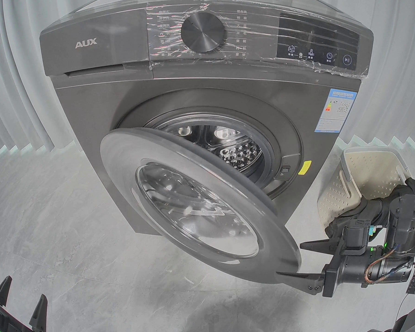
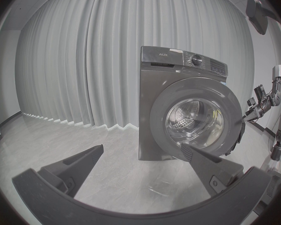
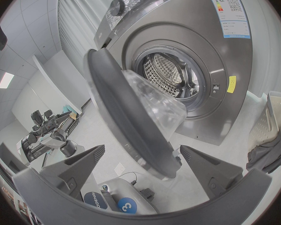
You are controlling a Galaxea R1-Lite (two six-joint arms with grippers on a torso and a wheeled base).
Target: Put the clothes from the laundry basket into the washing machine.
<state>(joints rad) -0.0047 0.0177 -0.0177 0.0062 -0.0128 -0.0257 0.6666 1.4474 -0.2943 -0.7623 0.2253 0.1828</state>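
The grey washing machine point(image 1: 101, 97) stands before me with its round door point(image 1: 124, 162) swung partly out, and the steel drum point(image 1: 230, 148) shows behind it. My right gripper point(image 1: 293, 260) is open at the door's free lower edge, and the door rim point(image 3: 159, 160) lies between its fingers point(image 3: 209, 169). To the right of the machine, the cream laundry basket point(image 1: 378, 171) stands on the floor, tilted. Dark clothes point(image 1: 369, 208) hang over its front rim. My left gripper point(image 1: 24, 289) is open and holds nothing, low at the left over bare floor.
Pale curtains point(image 2: 68, 63) hang behind and beside the machine. Open grey floor point(image 1: 55, 217) lies to the left of the door. My own left arm shows past the door in the right wrist view.
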